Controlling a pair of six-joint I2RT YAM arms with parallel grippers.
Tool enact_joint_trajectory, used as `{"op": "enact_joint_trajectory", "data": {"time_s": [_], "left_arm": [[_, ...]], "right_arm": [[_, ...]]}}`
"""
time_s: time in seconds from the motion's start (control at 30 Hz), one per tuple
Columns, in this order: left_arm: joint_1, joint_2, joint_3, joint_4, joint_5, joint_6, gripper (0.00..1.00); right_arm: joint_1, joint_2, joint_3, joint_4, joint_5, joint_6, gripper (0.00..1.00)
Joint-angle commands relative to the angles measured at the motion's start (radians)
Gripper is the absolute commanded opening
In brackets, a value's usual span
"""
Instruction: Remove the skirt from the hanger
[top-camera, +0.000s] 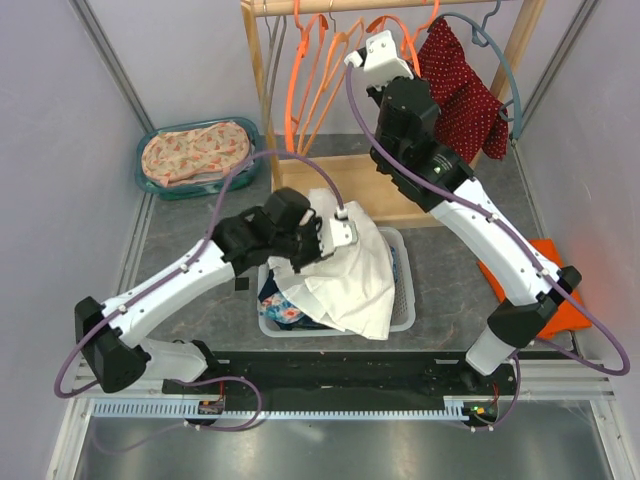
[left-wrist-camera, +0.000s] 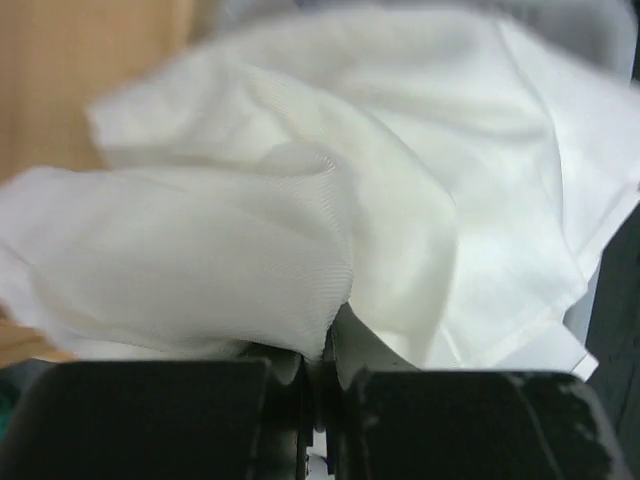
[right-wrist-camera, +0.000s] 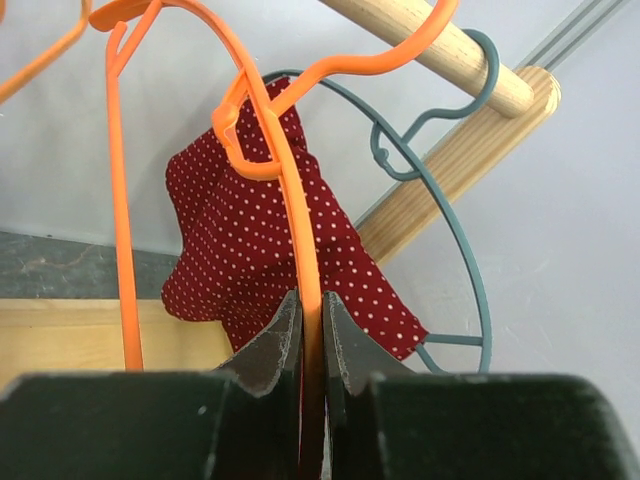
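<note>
A white skirt (top-camera: 350, 270) lies bunched over a white basket (top-camera: 405, 305) in the middle of the table. My left gripper (top-camera: 345, 230) is shut on a fold of it; the left wrist view shows the white cloth (left-wrist-camera: 300, 200) pinched at my left gripper (left-wrist-camera: 325, 355). My right gripper (top-camera: 375, 50) is up at the wooden rack, shut on the bare orange hanger (top-camera: 405, 45). In the right wrist view the hanger's arm (right-wrist-camera: 310, 250) runs between the closed jaws of my right gripper (right-wrist-camera: 312, 320), its hook over the rail.
A red white-dotted garment (top-camera: 460, 90) hangs on a teal hanger (top-camera: 513, 95) at the rack's right end. Several other orange hangers (top-camera: 310, 70) hang on the left. A teal tub (top-camera: 150, 185) with floral cloth sits far left. An orange cloth (top-camera: 555, 290) lies right.
</note>
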Motion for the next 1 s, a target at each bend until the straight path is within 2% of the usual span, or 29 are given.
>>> {"op": "enact_joint_trajectory", "data": {"time_s": [0.0, 0.27, 0.33, 0.37, 0.4, 0.43, 0.57, 0.63, 0.73, 0.97], "left_arm": [[-0.018, -0.022, -0.161, 0.012, -0.047, 0.155, 0.02], [-0.018, 0.001, -0.420, 0.072, -0.046, 0.199, 0.02], [-0.018, 0.026, -0.461, 0.095, -0.052, 0.199, 0.30], [-0.017, 0.035, -0.497, 0.112, -0.057, 0.192, 0.40], [-0.017, 0.049, -0.510, 0.138, -0.061, 0.189, 0.95], [-0.015, 0.055, -0.516, 0.143, -0.067, 0.184, 1.00], [0.002, 0.037, -0.470, 0.126, -0.048, 0.149, 1.00], [0.015, -0.023, -0.444, 0.106, 0.004, 0.130, 1.00], [0.018, -0.083, -0.340, 0.048, 0.054, 0.106, 1.00], [0.023, -0.091, -0.113, -0.110, 0.169, 0.046, 1.00]], "right_arm": [[-0.012, 0.046, 0.077, 0.032, 0.002, 0.000, 0.00], [-0.066, 0.148, 0.154, 0.049, -0.067, 0.046, 0.00], [-0.072, 0.170, 0.174, 0.078, -0.098, 0.047, 0.00], [-0.080, 0.179, 0.180, 0.095, -0.103, 0.034, 0.00], [-0.083, 0.188, 0.189, 0.107, -0.112, 0.030, 0.00], [-0.089, 0.210, 0.210, 0.119, -0.123, 0.030, 0.00], [-0.124, 0.250, 0.238, 0.127, -0.201, 0.067, 0.00], [-0.126, 0.273, 0.235, 0.133, -0.210, 0.066, 0.00], [-0.124, 0.293, 0.206, 0.147, -0.207, 0.052, 0.00], [-0.089, 0.308, 0.136, 0.171, -0.184, 0.009, 0.00]]}}
